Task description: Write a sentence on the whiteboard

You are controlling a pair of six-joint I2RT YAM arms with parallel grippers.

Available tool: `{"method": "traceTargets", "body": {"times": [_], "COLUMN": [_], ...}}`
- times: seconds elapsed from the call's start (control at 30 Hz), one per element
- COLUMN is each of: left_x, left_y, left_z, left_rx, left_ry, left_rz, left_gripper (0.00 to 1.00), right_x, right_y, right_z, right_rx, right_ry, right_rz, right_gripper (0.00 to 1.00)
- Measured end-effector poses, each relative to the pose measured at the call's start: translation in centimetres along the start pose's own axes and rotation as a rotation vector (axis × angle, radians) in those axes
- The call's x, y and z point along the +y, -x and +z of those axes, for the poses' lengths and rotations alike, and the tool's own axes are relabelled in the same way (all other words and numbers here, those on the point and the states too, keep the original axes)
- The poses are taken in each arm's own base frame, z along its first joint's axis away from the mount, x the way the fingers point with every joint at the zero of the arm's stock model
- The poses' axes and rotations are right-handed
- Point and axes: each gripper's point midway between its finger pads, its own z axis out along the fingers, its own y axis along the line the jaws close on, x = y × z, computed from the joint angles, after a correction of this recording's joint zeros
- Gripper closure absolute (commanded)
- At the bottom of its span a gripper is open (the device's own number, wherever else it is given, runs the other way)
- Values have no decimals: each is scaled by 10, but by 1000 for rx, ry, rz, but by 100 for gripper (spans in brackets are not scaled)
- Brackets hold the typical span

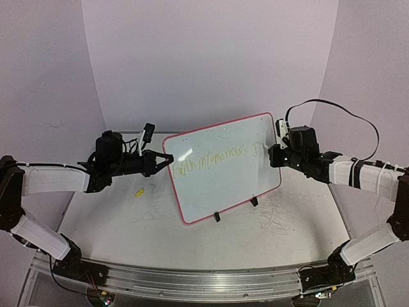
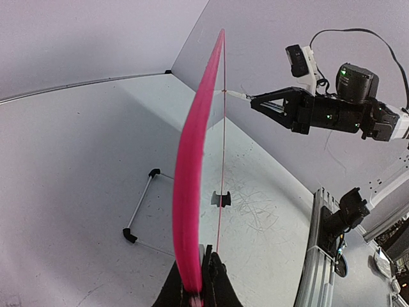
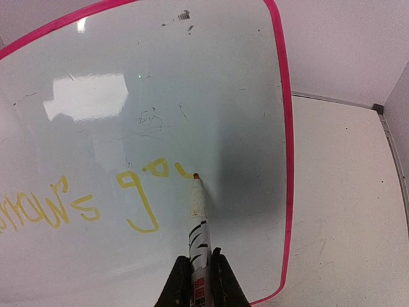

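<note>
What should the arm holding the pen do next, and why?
Probably slide the marker slightly rightward to start the next letter: its tip sits on the whiteboard at the end of the last yellow stroke of the sentence, and bare board lies beyond it.

The whiteboard [image 1: 223,167] stands in the middle of the top view like a wall, so nothing can go straight across from left to right. The left gripper [image 1: 167,160] pinches its left edge. The right gripper [image 1: 273,155], holding a marker [image 3: 197,204], blocks its right side. A small yellow thing [image 1: 138,192] lies on the table [image 1: 115,220], lower left of the board. Below the board there is open room. In the left wrist view, a wire stand [image 2: 144,204] sits behind the board, middle left.
</note>
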Motion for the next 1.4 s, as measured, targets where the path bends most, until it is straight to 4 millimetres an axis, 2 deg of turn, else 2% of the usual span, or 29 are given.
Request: {"method": "traceTargets", "body": {"times": [0.3, 0.53, 0.8, 0.9, 1.03, 1.17, 1.4], "left_x": [0, 0, 0, 0, -1, -1, -1], "left_y": [0, 0, 0, 0, 0, 0, 0], "left_z": [0, 0, 0, 0, 0, 0, 0], "left_rx": [0, 0, 0, 1, 1, 1, 1], "left_ry": [0, 1, 3, -1, -3, -3, -4], "left_rz": [-1, -1, -4, 3, 7, 7, 7], "left_gripper": [100, 100, 100, 100, 100, 100, 100], "right_x": [4, 7, 11, 8, -2, -13, -9], "right_y": [19, 18, 6, 5, 13, 15, 9], "right_z": [2, 3, 1, -5, -13, -11, -6], "right_rx": [-37, -31, -6, -5, -29, -30, -7], "right_ry": [7, 23, 39, 33, 26, 17, 39], "right_rz": [8, 7, 2, 4, 24, 41, 39], "right_gripper": [100, 100, 100, 100, 100, 100, 100]}}
